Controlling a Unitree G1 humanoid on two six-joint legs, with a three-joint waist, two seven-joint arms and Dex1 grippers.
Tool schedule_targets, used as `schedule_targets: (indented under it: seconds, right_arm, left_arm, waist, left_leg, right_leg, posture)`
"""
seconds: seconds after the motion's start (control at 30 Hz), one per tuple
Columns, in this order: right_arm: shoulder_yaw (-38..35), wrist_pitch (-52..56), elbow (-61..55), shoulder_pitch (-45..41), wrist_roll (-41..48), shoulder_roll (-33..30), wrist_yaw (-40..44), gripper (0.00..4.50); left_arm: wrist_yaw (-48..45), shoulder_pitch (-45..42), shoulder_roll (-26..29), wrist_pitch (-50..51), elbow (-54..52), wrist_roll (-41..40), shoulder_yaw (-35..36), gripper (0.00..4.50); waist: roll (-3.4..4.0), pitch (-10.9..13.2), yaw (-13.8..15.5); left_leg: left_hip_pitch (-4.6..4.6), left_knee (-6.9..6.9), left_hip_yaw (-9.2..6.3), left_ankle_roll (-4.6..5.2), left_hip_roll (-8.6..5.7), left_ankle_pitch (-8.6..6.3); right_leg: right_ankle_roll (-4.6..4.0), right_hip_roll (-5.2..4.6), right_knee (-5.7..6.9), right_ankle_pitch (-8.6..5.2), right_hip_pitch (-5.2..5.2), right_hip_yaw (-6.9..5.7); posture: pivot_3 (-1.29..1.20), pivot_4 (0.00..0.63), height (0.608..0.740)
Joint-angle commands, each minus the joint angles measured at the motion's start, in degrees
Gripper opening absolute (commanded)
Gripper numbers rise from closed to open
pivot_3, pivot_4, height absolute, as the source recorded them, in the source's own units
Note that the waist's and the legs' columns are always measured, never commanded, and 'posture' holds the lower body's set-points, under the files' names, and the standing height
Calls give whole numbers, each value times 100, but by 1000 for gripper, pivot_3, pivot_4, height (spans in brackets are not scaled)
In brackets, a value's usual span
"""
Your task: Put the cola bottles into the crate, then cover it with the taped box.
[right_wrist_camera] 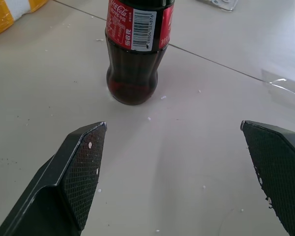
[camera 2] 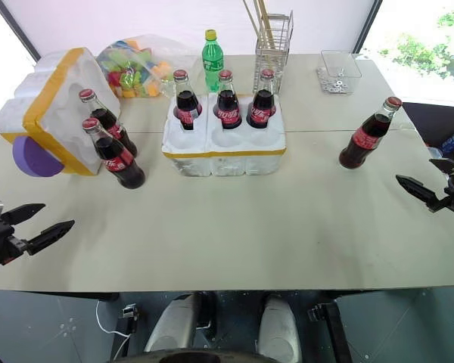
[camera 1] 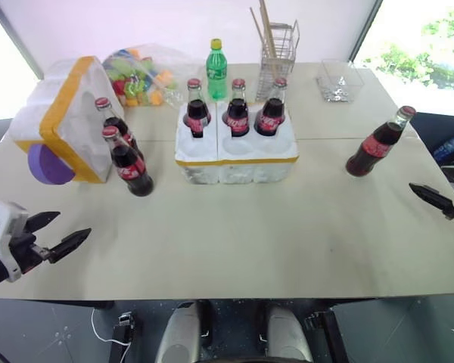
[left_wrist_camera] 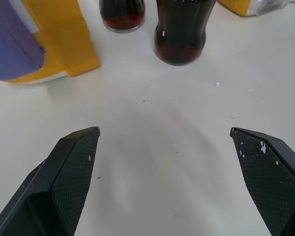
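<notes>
The white crate (camera 1: pixel 235 161) with a yellow band stands at the table's middle back, with three cola bottles (camera 1: pixel 237 113) upright in its rear wells and the front wells bare. Two more cola bottles (camera 1: pixel 131 162) stand on the table beside the taped box (camera 1: pixel 64 117), which lies tilted at the far left showing a purple disc. Another cola bottle (camera 1: pixel 374 147) stands alone at the right. My left gripper (camera 1: pixel 74 224) hovers open at the near left, pointing toward that pair (left_wrist_camera: pixel 179 34). My right gripper (right_wrist_camera: pixel 173 125) is open just short of the lone bottle (right_wrist_camera: pixel 135 54).
Behind the crate are a green plastic bottle (camera 1: pixel 216 68), a bag of colourful toys (camera 1: pixel 140 76), a wire basket with sticks (camera 1: pixel 278 49) and a clear plastic tray (camera 1: pixel 339 79). The table's front edge (camera 1: pixel 227 296) lies nearer to me than both grippers.
</notes>
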Motion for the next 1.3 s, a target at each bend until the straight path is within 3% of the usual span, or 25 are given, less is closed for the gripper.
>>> schedule_targets:
  seconds: [0.03,0.53,0.73,0.97,1.1,1.3]
  right_arm:
    - [-190,-97,-29,-7,64,12,-54,4500]
    - [-264,309,-307,105,274,20,22,4500]
    - [-840,2217,-2342,327,1725,-428,824,4500]
    - [-1342,3770,-4232,601,3090,-588,968,4500]
    - [-1445,4264,-5101,698,3782,-612,1011,4500]
    - [-1002,4410,-5789,339,4457,-391,416,4500]
  left_arm:
    - [-30,-52,74,-38,-36,40,46,4460]
    - [210,-449,-96,63,37,-152,34,4460]
    - [180,-818,-189,548,-217,-1025,162,4460]
    - [228,-1289,-126,357,-260,-834,-468,4460]
    - [448,-1853,-175,150,-44,-521,-867,4460]
    - [582,-2577,-473,-133,350,-246,-1446,4460]
  waist:
    - [0,0,-5]
    - [0,0,-3]
    - [11,0,5]
    - [2,-4,39]
    - [1,-4,27]
    - [-1,-5,13]
  left_leg:
    - [0,0,0,0,0,0]
    - [13,3,3,0,1,1]
    - [10,5,4,8,2,6]
    - [15,6,1,-1,7,0]
    - [14,10,0,0,4,0]
    - [12,8,1,1,6,1]
  right_leg:
    - [0,0,0,0,0,0]
    - [1,3,6,1,20,0]
    - [6,1,17,4,31,8]
    - [-1,5,8,1,19,4]
    - [-6,1,6,5,20,5]
    - [-4,6,9,8,38,7]
  posture:
    - [0,150,736]
    - [0,150,736]
    - [0,150,736]
    - [0,150,736]
    - [0,150,736]
    - [0,150,736]
